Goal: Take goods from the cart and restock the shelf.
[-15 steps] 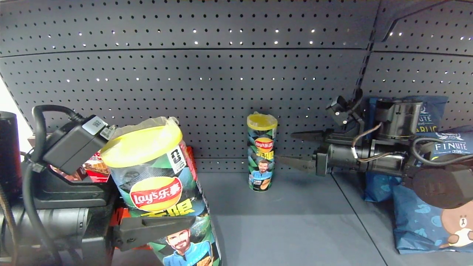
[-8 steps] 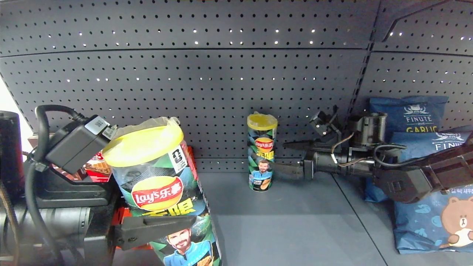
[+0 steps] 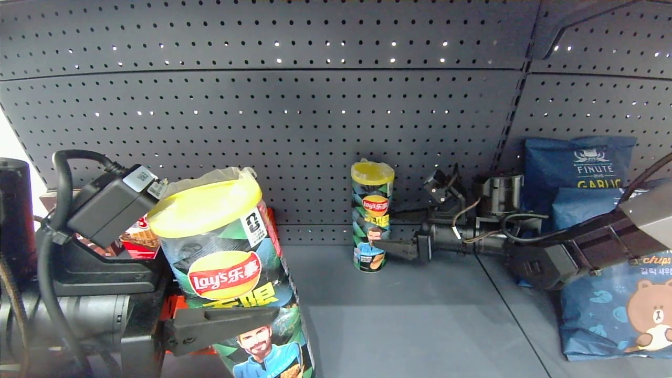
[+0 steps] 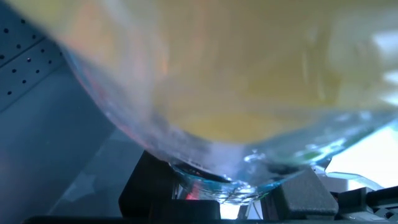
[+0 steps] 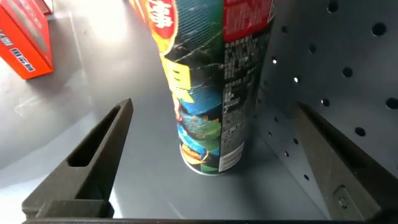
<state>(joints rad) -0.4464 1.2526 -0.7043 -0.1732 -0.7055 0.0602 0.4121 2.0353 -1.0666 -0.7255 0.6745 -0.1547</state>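
A large chip can with a yellow lid is held tilted at the lower left, and my left gripper is shut on its body. Its lid and clear wrap press close to the left wrist camera. A second chip can stands upright on the shelf floor against the pegboard. My right gripper is open and level with that can's lower half, one finger in front of it and one behind. In the right wrist view the standing can sits between the spread fingers, apart from both.
Blue snack bags and a bear-print bag are stacked at the right, behind my right arm. Red boxes lie at the left behind my left arm, one red box seen past the can. The grey shelf floor is open in the middle.
My right gripper has moved left along the shelf, and its open fingers now flank the standing can. The left arm and its can have stayed nearly still.
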